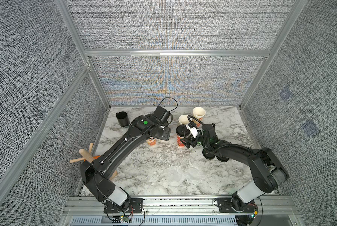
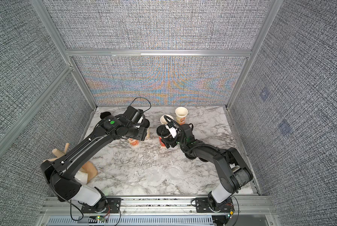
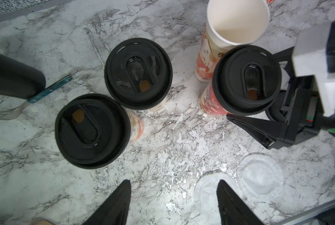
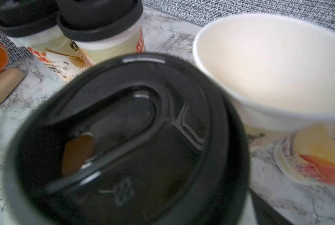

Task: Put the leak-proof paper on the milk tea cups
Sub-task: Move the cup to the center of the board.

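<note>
Two paper sheets (image 1: pixel 183 175) unused up front; three lidded cups (image 3: pixel 138 73) (paper seemingly beneath), two open cups (image 1: pixel 199 112) waiting. I read left gripper (image 3: pixel 173 182) partly spread, right gripper (image 1: pixel 189 142) wide, both empty.

You have two open milk tea cups (image 1: pixel 199 112) at the back of the surface (image 1: pixel 232 125), right of centre, with a lidded cup (image 1: pixel 180 130) just in front of them. Two more lidded cups (image 3: pixel 138 73) stand side by side to its left. The leak-proof paper (image 1: pixel 194 173), two sheets side by side, lies near the front edge, well apart from every cup.
</note>
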Robot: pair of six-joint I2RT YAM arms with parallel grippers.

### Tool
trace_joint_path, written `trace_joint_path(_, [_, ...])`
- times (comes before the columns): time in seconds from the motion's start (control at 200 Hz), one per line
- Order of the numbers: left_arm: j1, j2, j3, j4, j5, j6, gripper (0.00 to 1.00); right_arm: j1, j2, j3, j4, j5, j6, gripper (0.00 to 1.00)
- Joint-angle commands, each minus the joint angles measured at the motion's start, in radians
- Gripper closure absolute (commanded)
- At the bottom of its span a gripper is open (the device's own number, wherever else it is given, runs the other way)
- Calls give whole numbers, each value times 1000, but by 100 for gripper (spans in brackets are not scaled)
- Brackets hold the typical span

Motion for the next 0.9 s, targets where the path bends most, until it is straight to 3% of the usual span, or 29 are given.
trace_joint_path(0.0, [1,-40,-44,25,-31,-1,28,19,14,13,36,-49,-36,2])
trace_joint_path(0.195, [2,-115,-131,84,-54,11,27,79,44,34,7,-27,-56,2])
trace_joint_path(0.896, [1,-129,-148,56,-96,12,27,203,172,149,7,-1,-3,6])
